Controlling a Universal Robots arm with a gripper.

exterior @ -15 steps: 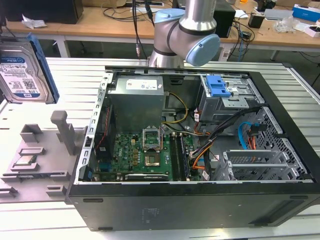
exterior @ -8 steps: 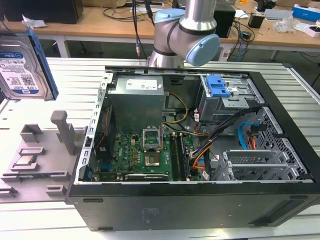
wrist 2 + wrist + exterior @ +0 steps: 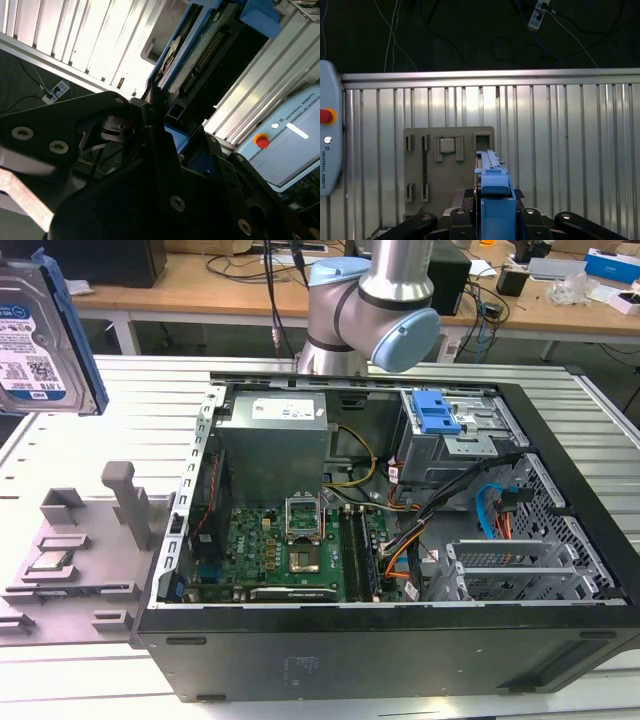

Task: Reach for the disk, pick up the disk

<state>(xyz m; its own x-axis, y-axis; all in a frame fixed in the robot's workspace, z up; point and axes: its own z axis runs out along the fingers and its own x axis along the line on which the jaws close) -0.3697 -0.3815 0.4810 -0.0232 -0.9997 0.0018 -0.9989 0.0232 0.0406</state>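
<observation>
The gripper (image 3: 494,197) is gripping the hard disk (image 3: 40,340) edge-on, its jaws closed tight against the blue bracket on both sides. The disk is hanging in the air above the grey fixture plate (image 3: 70,540). A processor chip (image 3: 447,145) is sitting in the plate's pocket, and the open computer case (image 3: 400,660) is standing just beside the plate.

The disk (image 3: 35,340) is running off the exterior view's left edge. The gripper (image 3: 495,197) is covering none of it.
</observation>
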